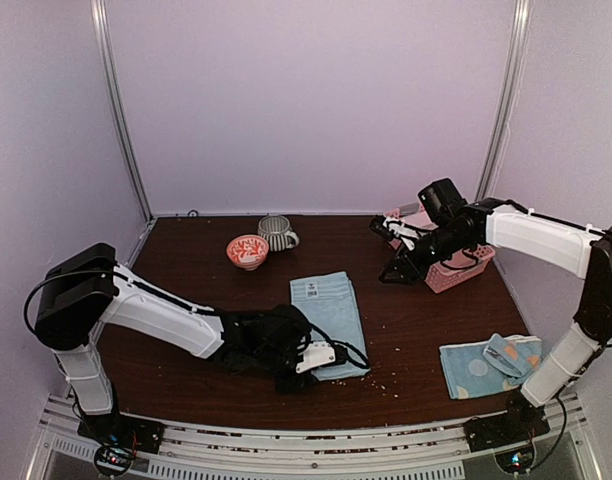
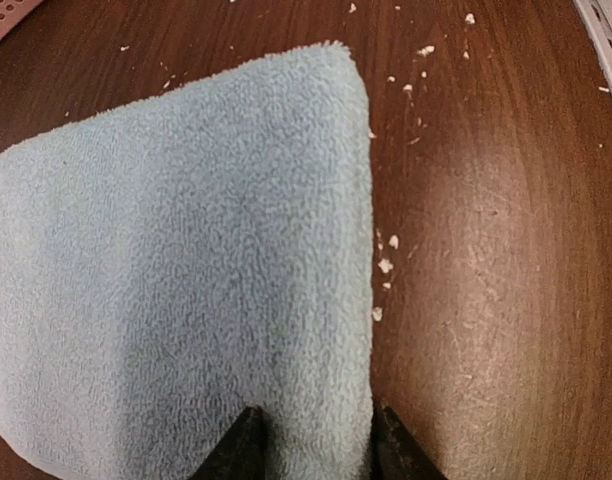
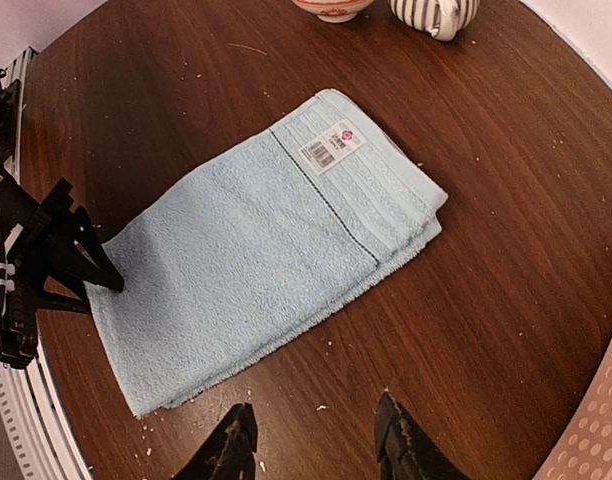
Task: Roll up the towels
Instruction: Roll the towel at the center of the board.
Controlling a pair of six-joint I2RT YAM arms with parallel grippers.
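On the dark wooden table (image 1: pixel 176 270), a plain light blue towel (image 1: pixel 326 300) lay flat and folded near the middle.

Its white label (image 3: pixel 333 146) was at the far end, and its near end lay between the parted fingers (image 2: pixel 241 450) of the left gripper (image 2: pixel 316 450), which was open and low at the table. By the right edge stood a pink lattice basket (image 1: pixel 458 270), and near the right arm's base lay a second light blue towel with pale dots (image 1: pixel 476 368), loosely crumpled on one side. The right gripper (image 1: pixel 391 270) hung above the table just beside the basket, its jaws apart and holding nothing. Farther back, a red patterned bowl (image 1: pixel 247 250) and a striped mug (image 1: pixel 276 232) stood near each other. Small white crumbs (image 2: pixel 385 265) were scattered beside the plain towel's edge.
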